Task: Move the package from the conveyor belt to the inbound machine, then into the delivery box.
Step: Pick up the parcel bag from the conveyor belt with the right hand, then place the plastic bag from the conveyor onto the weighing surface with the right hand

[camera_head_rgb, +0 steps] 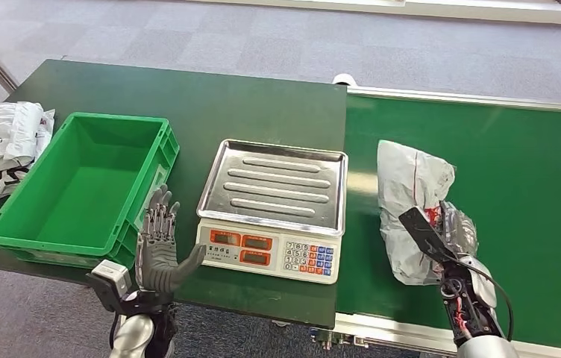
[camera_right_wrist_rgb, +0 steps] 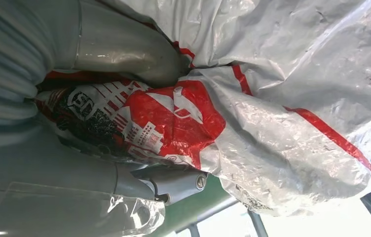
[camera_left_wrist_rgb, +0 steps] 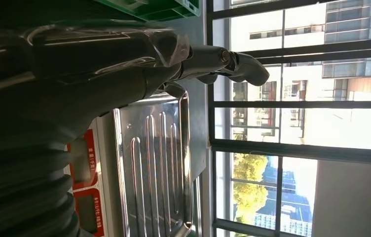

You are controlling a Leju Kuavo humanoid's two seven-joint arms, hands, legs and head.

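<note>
I'm seeing a crinkled glossy white plastic package with red print [camera_head_rgb: 410, 200], a ribbed shiny steel scale tray [camera_head_rgb: 277, 185], a smooth green plastic crate [camera_head_rgb: 16, 224], matt green belt [camera_head_rgb: 531, 194].

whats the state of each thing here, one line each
package: lying on the conveyor belt, crumpled, gripped by the right hand
right hand: closed on the package's near end
left hand: raised, fingers apart, holding nothing
scale: tray bare, nothing on it
green crate: upright, nothing inside
bags: lying on the table's far left edge, beside the crate
</note>
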